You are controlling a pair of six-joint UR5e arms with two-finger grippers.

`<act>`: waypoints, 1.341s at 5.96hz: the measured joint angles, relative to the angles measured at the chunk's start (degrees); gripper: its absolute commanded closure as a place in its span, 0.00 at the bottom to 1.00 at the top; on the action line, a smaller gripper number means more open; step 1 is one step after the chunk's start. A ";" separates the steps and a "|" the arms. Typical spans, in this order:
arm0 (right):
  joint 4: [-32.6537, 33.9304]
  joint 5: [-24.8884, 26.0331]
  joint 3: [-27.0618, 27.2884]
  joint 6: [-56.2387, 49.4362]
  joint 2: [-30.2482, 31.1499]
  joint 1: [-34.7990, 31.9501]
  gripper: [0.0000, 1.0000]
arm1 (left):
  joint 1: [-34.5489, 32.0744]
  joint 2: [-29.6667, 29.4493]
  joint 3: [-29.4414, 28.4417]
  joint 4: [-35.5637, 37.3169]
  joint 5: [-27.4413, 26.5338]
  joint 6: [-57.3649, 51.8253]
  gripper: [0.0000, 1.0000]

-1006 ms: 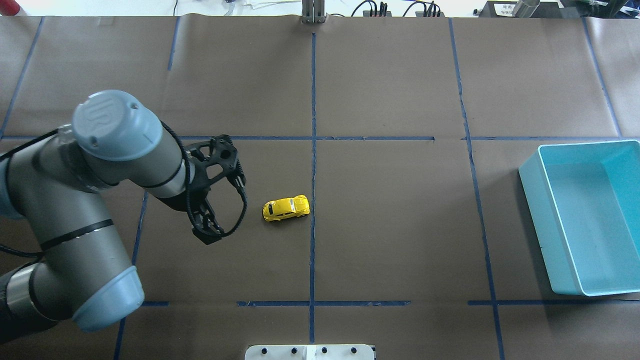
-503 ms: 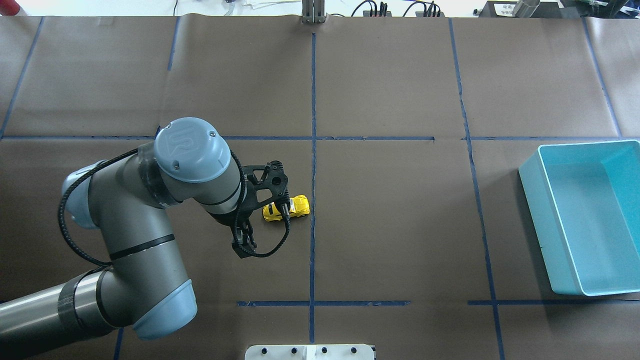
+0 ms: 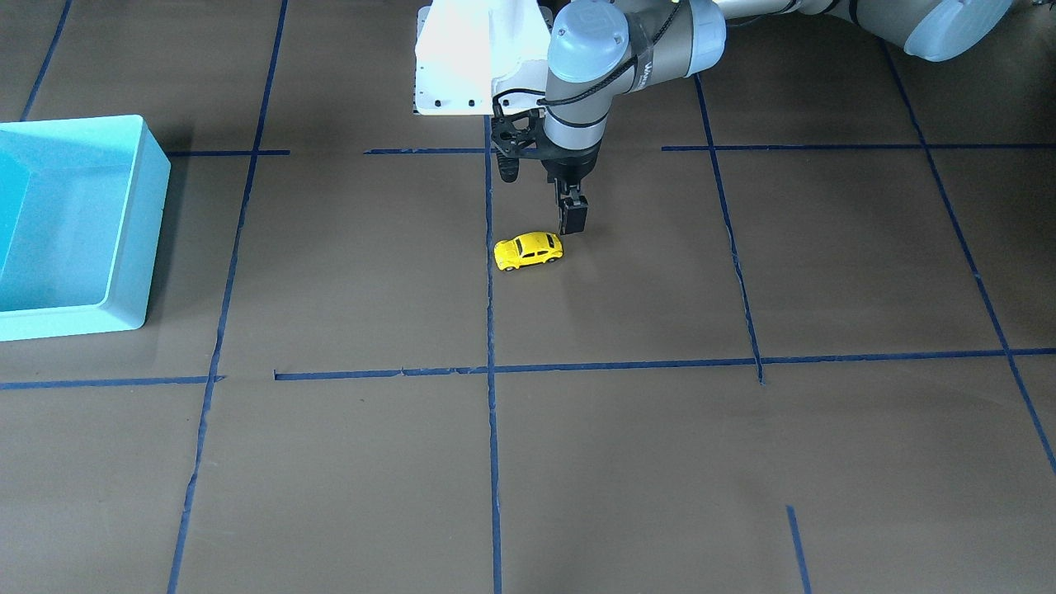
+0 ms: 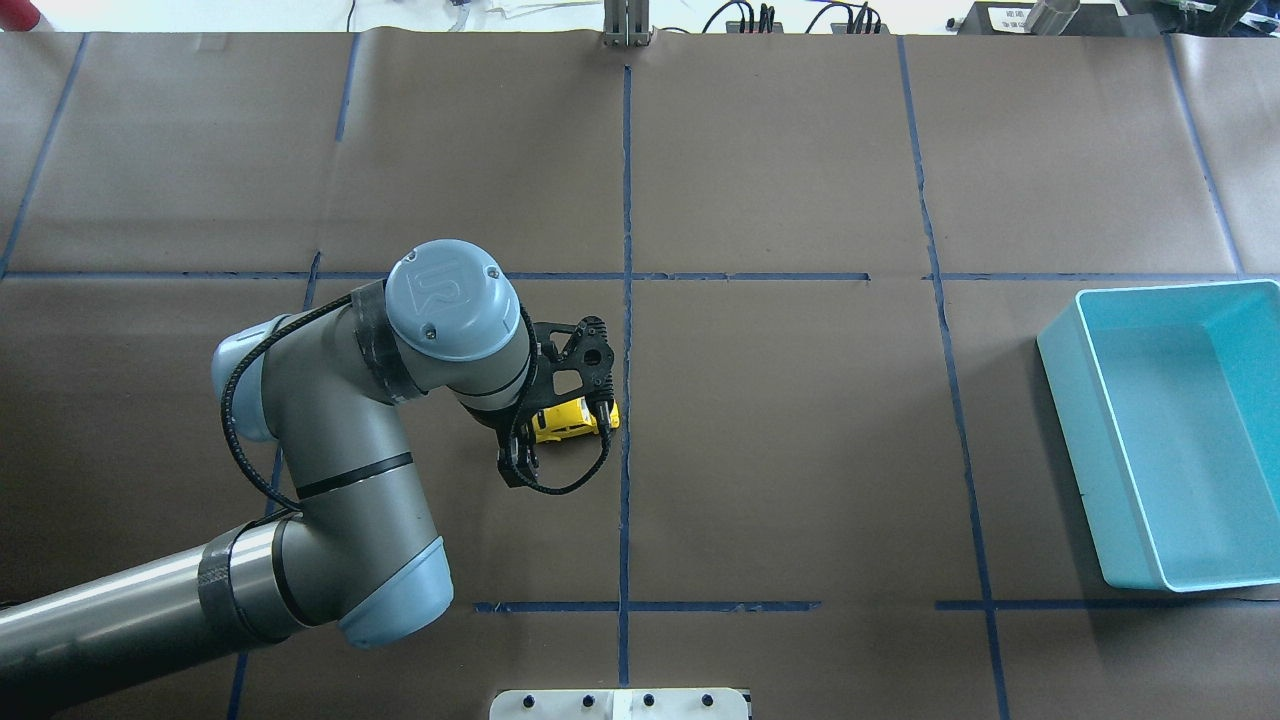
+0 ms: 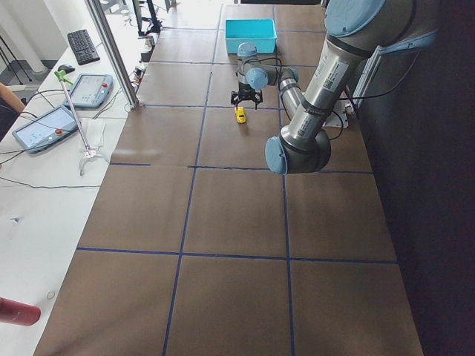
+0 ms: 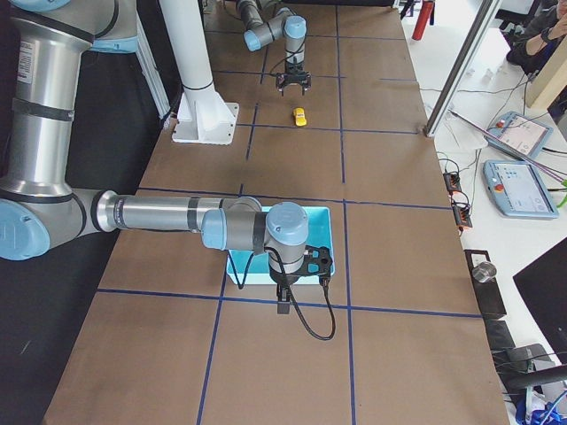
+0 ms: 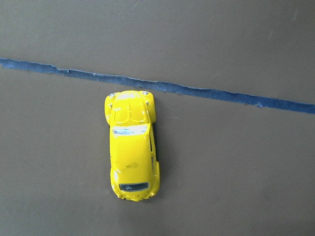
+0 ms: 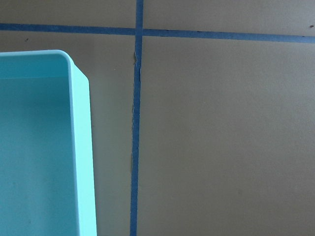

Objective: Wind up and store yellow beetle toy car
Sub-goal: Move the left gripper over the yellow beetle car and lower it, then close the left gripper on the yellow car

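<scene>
yellow beetle toy car [image 4: 562, 422]: on its wheels on the table [image 4: 800, 450], near the middle. Sits just left of the centre blue tape line [image 4: 626, 200] in the overhead view. In the left wrist view one end stops just short of that line.
car build: glossy yellow rounded shell, dark windows, small black wheels.
left gripper [image 4: 560, 440]: fingers spread wide and pinching nothing. It hangs over the car, one finger on each side in the overhead view. Front view puts a fingertip just beside the car's end; can't tell if it touches.
gripper build: black open-frame fingers with a black cable loop alongside.
writing: UR logo on the blue-grey joint cap [image 4: 445, 295]. Lettering on the wrist sleeve is too small to read.
right gripper [image 6: 301, 276]: seen only from the side, at the bin's edge. It is spread wide.
turquoise bin [image 4: 1095, 450]: rectangular, smooth-walled, rounded corners, thin pale rim, open top. It is at the robot's right end of the table, well apart from the car.
table surface: matte brown paper, lightly creased, with a blue tape grid that has ragged edges.
white base plate [image 4: 620, 703]: at the table edge nearest the robot, in line with the centre tape.
</scene>
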State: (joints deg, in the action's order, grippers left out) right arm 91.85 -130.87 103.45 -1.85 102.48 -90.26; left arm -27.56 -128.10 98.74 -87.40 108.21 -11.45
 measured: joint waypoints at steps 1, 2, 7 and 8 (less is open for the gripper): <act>0.00 0.00 0.00 0.00 0.00 0.00 0.00 | 0.03 -0.54 -2.59 -3.84 -0.47 2.14 0.00; 0.00 0.00 0.00 0.00 0.00 0.00 0.00 | 0.22 -0.88 -4.09 -6.65 -0.73 3.81 0.00; 0.00 0.09 -0.16 0.00 0.08 0.00 0.00 | 1.19 -2.62 -8.36 -9.19 -2.19 4.28 0.01; 0.00 0.11 -0.25 0.02 0.08 0.00 0.00 | 1.19 -2.96 -9.16 -9.61 -2.19 4.25 0.01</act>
State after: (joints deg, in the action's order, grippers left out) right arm 91.85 -130.75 103.20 -1.82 102.56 -90.26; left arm -26.37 -131.06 89.57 -97.01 106.03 -7.19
